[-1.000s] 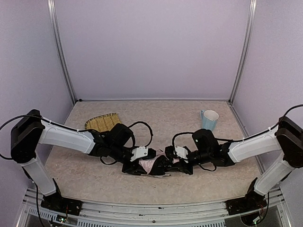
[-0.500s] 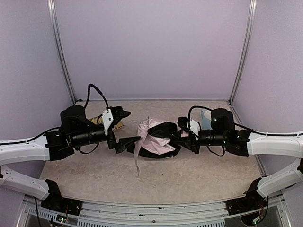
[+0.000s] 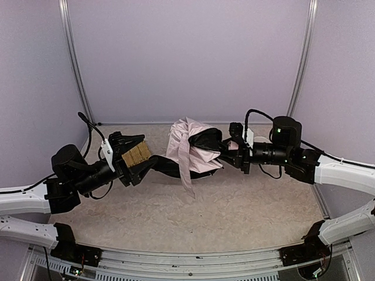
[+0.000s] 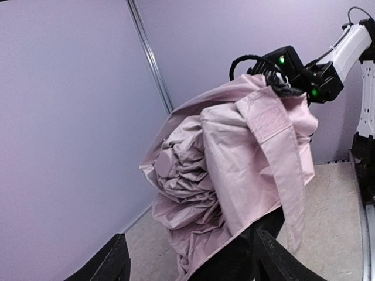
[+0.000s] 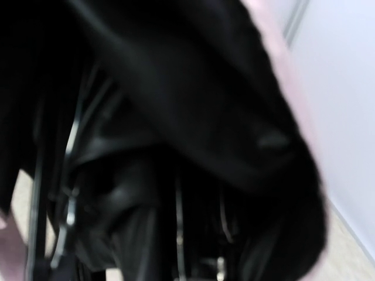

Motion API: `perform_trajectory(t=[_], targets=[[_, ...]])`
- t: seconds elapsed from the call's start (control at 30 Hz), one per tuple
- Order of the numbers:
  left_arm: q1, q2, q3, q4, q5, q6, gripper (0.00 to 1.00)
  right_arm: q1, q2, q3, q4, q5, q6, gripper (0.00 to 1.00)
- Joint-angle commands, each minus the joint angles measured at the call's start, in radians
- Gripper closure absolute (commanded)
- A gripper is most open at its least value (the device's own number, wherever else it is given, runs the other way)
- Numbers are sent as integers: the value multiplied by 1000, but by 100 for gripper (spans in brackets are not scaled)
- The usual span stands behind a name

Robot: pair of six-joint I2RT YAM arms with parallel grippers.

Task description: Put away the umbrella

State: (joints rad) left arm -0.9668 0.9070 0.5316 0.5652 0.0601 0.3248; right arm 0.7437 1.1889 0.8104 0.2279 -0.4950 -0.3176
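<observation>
Pink-and-black umbrella [image 3: 193,146] hangs crumpled above the table [image 3: 234,211] at frame centre, right jaws pinching its black end, left jaws spread about the lower lining without gripping; canopy ungathered, strap [image 3: 186,171] dangling, so stowing is judged barely begun.

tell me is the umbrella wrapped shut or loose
Loose: the umbrella hangs in unwrapped pink folds, black lining showing, and its strap dangles free.

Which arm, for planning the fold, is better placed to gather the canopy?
Likely left: the left tool is open astride the umbrella's hanging fabric; the right tool is shut on it, holding it up.
</observation>
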Motion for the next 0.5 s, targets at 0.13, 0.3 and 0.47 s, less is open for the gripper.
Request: perform_trajectory(t=[0.13,0.3,0.47], targets=[[1,60,-8,-108,-173,216,17,-6,-18,91,-28,-122,-60,100],[17,88,46,-226,49,208,23,-7,-12,96,-41,-117,-61,100],[-24,102,72,-304,99,206,71,-7,-9,99,-35,-5,-38,100]])
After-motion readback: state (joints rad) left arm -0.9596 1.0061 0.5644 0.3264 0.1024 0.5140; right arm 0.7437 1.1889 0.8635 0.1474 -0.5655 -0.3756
